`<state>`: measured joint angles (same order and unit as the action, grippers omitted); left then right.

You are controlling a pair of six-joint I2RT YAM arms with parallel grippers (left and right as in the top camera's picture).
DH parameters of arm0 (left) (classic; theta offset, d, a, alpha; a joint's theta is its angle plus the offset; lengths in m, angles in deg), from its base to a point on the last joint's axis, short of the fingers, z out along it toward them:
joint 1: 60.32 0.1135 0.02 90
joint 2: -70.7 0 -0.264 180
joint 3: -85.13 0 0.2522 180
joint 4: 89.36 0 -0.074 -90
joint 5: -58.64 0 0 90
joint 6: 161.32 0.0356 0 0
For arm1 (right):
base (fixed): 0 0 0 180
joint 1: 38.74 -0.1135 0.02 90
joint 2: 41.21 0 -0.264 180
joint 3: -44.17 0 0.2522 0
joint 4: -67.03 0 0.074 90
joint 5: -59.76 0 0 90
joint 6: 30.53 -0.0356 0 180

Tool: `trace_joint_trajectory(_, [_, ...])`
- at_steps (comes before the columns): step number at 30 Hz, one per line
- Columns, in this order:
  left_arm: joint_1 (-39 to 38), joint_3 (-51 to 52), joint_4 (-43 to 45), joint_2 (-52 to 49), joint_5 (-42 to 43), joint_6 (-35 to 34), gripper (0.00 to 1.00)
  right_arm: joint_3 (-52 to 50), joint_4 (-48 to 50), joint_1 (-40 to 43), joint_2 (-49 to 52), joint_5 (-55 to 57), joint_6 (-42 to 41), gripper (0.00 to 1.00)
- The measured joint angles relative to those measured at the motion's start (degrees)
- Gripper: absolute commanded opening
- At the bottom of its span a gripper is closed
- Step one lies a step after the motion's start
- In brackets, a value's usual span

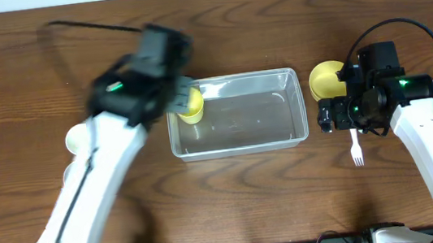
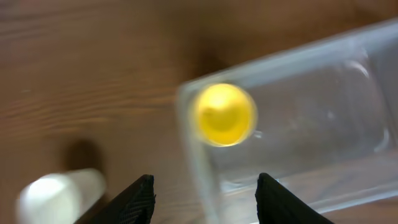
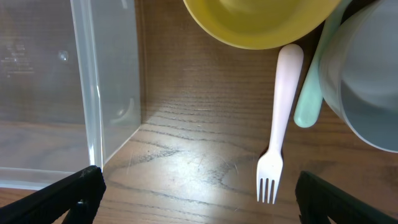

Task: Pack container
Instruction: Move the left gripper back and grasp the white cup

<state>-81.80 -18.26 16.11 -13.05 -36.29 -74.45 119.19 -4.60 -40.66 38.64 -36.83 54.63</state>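
Wooden desk (image 1: 12, 47): yellow cup (image 1: 190, 106) lies in container (image 1: 236, 77), left end effector (image 2: 205, 186) half-open, empty; right end effector (image 3: 199, 193) wide open, empty, should next descend onto white fork (image 3: 280, 118)

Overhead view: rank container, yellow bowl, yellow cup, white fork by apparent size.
1. container
2. yellow bowl
3. yellow cup
4. white fork. The fork is longer but thin, and the cup is partly covered.

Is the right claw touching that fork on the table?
Apart. The right wrist view shows bare wood between the fork and the open right claw.
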Motion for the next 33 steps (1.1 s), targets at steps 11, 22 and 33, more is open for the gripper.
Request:
trace_joint_trajectory(11, [24.79, 5.38, -2.29, -3.54, -0.76, -7.26, 0.57, 0.00, 0.04, 0.00, 0.00, 0.04, 0.00, 0.99])
trace_joint_trajectory(22, [30.80, 13.25, 3.28, -17.33, 2.62, -9.11, 0.57, 0.00, -0.13, 0.00, 0.00, 0.09, 0.00, 0.99])
trace_joint_trajectory(33, [30.80, 13.38, 6.60, -23.69, 3.37, -9.62, 0.06, 0.00, -0.17, 0.00, 0.00, 0.13, 0.00, 0.99])
